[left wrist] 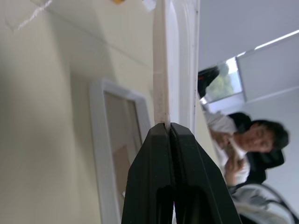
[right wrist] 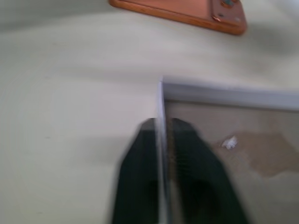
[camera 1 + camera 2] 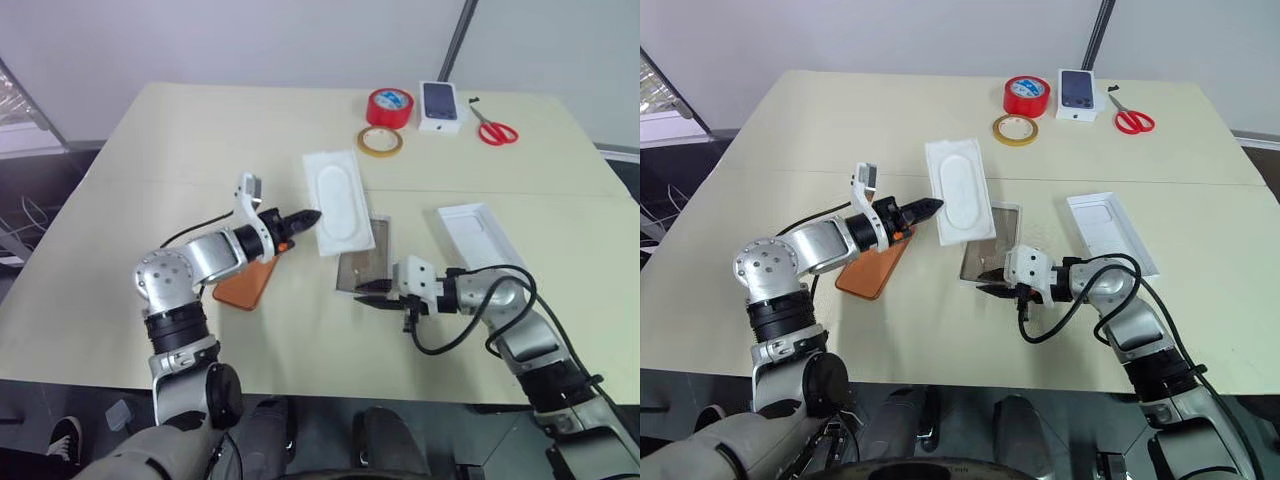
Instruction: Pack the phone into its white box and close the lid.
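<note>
Left wrist view: left gripper [image 1: 169, 127] pinches the white insert's [image 3: 337, 201] edge. Right gripper [image 2: 161, 123] straddles and grips the white box's [image 3: 990, 243] rim.

From the head we look down on the table [image 3: 300, 330]; both eyes share it. Each wrist camera sights closely along its own fingers.

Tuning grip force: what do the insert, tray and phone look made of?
Insert: thin matte white card or moulded pulp, likely; the edge shows thin and flat in the left wrist view. Tray: white card rim, grey-brown floor, probably cardboard. Phone: smooth orange back, metal or glass, can't tell.
</note>
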Robot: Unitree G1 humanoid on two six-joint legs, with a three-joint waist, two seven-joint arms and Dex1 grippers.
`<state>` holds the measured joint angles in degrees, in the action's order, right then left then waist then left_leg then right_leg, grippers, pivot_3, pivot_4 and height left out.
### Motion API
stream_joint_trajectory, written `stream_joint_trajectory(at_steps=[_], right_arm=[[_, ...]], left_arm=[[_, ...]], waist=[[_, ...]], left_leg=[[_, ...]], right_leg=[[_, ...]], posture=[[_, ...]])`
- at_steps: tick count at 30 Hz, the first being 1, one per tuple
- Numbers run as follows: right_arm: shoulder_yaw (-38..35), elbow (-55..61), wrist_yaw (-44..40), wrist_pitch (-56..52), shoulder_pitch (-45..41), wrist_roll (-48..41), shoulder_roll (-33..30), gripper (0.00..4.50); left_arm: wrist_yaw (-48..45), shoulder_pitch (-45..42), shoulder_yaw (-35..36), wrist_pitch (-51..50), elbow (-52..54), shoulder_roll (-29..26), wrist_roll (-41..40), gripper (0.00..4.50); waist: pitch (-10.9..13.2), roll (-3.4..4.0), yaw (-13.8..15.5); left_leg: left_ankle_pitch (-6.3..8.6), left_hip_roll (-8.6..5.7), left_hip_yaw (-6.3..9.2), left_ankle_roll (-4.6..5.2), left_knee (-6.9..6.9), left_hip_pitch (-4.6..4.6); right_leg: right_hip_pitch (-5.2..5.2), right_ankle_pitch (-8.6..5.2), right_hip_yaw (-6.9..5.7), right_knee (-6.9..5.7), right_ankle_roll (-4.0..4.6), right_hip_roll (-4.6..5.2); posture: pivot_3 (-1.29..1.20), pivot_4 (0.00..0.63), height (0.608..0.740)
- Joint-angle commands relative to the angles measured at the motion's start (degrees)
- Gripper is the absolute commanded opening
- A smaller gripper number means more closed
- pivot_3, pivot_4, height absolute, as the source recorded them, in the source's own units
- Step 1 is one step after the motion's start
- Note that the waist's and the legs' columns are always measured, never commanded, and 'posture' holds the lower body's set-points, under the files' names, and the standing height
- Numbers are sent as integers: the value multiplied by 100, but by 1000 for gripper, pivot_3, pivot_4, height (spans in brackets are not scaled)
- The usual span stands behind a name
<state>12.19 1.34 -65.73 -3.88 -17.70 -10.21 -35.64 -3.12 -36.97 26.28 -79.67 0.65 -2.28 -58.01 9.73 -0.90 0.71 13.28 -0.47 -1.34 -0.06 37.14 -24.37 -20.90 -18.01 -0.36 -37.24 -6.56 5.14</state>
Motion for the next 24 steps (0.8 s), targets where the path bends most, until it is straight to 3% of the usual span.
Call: stream_joint_trajectory(at_steps=[1, 3, 10, 19, 24], right_arm=[[-319, 406, -46, 106, 122, -269, -153, 2476], [-570, 685, -3, -46, 312, -457, -309, 3442], [-1296, 694, -70, -229, 1038, -536, -1166, 3442], [-1652, 449, 332, 85, 1181, -432, -1132, 3442], [-1753, 506, 498, -24, 1002, -668, -932, 3483]], left_arm=[[-309, 156, -491, 103, 295, -92, 53, 0], [-425, 237, -708, 154, 321, -155, 98, 0], [-970, 177, -1425, 535, -54, -309, 463, 0], [-1661, -84, -1930, 943, -711, -515, 950, 0], [-1746, -256, -1951, 1186, -968, -458, 1196, 2440]], waist=[[0, 0, 3], [0, 0, 3], [0, 1, 8], [0, 3, 2], [0, 2, 7]], left_leg=[[0, 1, 1, 0, 0, -1], [0, 1, 1, 0, 0, -1], [5, -2, 1, 7, -1, -1], [8, -1, 0, 15, -5, -1], [8, -1, 0, 16, -3, -2]], right_leg=[[0, 0, 0, 0, 0, 0], [-1, 0, 2, 0, 0, 1], [2, 0, 5, 5, 2, 20], [-2, -1, 6, 5, 3, 20], [-1, 0, 6, 4, 2, 21]], posture=[[0, 150, 728], [0, 150, 728], [0, 150, 728], [0, 150, 728], [0, 150, 728]])
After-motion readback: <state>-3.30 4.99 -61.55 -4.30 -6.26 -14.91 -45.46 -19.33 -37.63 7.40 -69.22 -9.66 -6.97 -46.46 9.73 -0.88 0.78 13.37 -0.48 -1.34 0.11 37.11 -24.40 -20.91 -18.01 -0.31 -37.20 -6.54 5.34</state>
